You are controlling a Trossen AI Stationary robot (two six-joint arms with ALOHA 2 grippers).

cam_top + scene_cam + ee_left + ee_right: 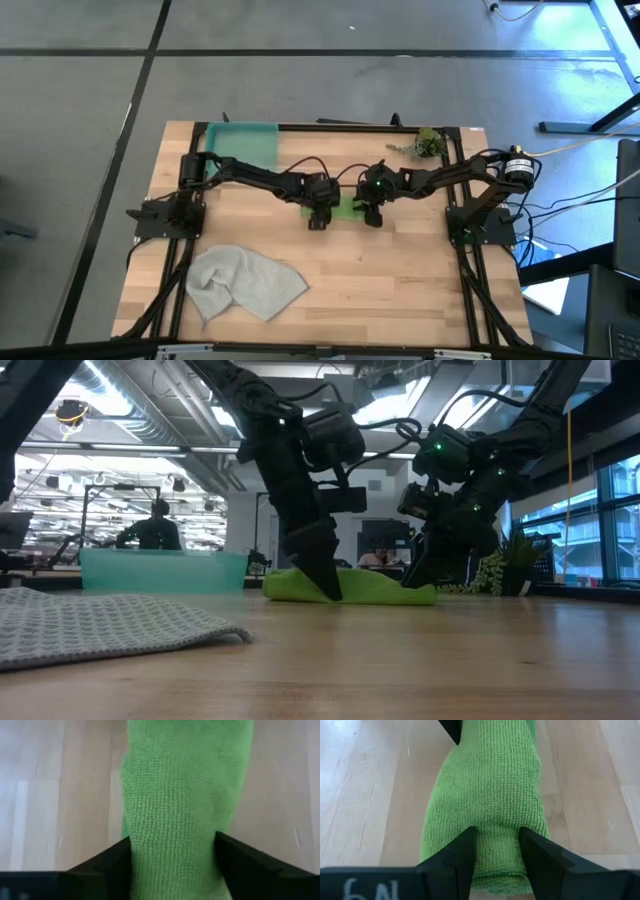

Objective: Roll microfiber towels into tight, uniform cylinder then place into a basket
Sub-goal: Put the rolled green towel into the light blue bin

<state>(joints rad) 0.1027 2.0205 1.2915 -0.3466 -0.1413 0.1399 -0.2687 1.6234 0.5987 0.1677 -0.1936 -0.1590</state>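
At the centre of the overhead frame, on the wooden table point(400, 270), the lime green towel point(346, 207) lies rolled into a short cylinder, with both arms meeting over it. The left gripper point(172, 852) straddles one end of the roll, its fingers point(107, 860) against the cloth on either side; they seem to be pinching it, though how firmly is hard to say from so close. The right gripper point(497, 847) clamps the opposite end, its fingers point(462, 850) pressed into the pile so the cloth narrows between them. From table height the roll point(350, 586) rests flat on the wood, both grippers coming down onto it. Lower left of the overhead frame, the pale grey towel point(243, 282) lies loosely crumpled, well apart from the arms. The teal basket point(242, 145) sits at the upper left of the table, and a small leafy sprig point(425, 144) at the upper right.
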